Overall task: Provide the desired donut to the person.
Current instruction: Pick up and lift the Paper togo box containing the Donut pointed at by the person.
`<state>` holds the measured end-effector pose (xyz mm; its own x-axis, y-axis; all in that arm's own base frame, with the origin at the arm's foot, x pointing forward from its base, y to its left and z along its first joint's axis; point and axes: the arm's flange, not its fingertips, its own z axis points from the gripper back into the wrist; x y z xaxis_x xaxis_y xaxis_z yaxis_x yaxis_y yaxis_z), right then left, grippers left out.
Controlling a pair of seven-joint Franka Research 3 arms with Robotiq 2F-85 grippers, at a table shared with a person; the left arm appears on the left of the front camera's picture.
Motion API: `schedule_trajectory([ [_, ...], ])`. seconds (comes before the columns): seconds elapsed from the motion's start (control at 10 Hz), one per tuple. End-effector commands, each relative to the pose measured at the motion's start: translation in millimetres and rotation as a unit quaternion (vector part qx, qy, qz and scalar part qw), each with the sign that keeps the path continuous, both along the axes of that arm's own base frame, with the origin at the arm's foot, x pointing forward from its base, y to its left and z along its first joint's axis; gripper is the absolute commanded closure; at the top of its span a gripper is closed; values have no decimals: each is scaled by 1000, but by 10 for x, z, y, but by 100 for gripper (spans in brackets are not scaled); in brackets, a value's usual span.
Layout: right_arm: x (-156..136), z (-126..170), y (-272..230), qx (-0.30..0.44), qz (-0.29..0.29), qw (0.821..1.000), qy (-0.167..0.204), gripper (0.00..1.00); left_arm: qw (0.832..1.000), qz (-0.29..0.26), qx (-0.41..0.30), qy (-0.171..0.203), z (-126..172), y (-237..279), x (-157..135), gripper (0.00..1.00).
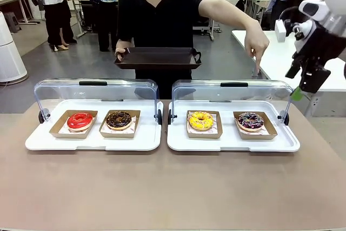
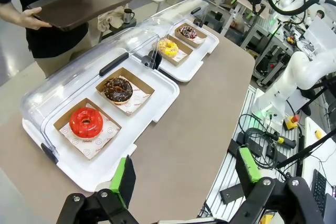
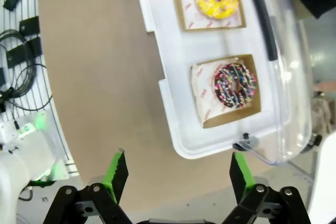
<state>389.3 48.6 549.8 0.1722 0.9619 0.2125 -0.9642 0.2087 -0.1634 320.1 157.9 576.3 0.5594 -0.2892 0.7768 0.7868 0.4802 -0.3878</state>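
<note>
I see my right arm [image 1: 316, 12] in glossy white shells with dark seams; the right gripper [image 3: 176, 169] is black, its bolted linkages showing silver screw heads, with bright green pads [image 3: 116, 174]; the left gripper [image 2: 186, 169] matches it; the person [image 1: 159, 14] wears a black short-sleeved T-shirt and white mask.

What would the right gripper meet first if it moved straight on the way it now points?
Probably the rim of the white tray beside the sprinkled chocolate donut, or the brown table just next to it; the open right gripper points down at that edge, and depth is unclear.
</note>
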Motion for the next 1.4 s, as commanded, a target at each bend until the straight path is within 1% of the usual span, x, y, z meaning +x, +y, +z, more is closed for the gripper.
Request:
schedule_trajectory([
  [0.0, -103, 8, -20, 40, 2, 999, 12, 0, 1000, -5, -1, -10, -14, 16, -7, 0],
  [0.1, 0, 0, 0, 0, 0, 1000, 0, 0, 1000, -5, -1, -10, -14, 16, -7, 0],
  [0.6, 0, 0, 0, 0, 0, 1000, 0, 0, 1000, -5, -1, -10, -14, 16, -7, 0],
  [0.7, -40, -6, -17, 10, 7, 1000, 2, 0, 1000, -5, -1, -10, -14, 16, -7, 0],
  [0.9, -77, -262, 137, -28, 33, 999, -5, 0, 1000, -5, -1, -10, -14, 16, -7, 0],
  [1.1, -39, -613, 255, -72, 38, 996, -18, 0, 1000, -5, -1, -10, -14, 16, -7, 0],
  [1.2, 11, -835, 297, -98, 30, 994, -24, 0, 1000, -5, -1, -10, -14, 16, -7, 0],
  [1.3, 75, -996, 300, -106, 30, 994, -13, 0, 1000, -5, -1, -10, -14, 16, -7, 0],
])
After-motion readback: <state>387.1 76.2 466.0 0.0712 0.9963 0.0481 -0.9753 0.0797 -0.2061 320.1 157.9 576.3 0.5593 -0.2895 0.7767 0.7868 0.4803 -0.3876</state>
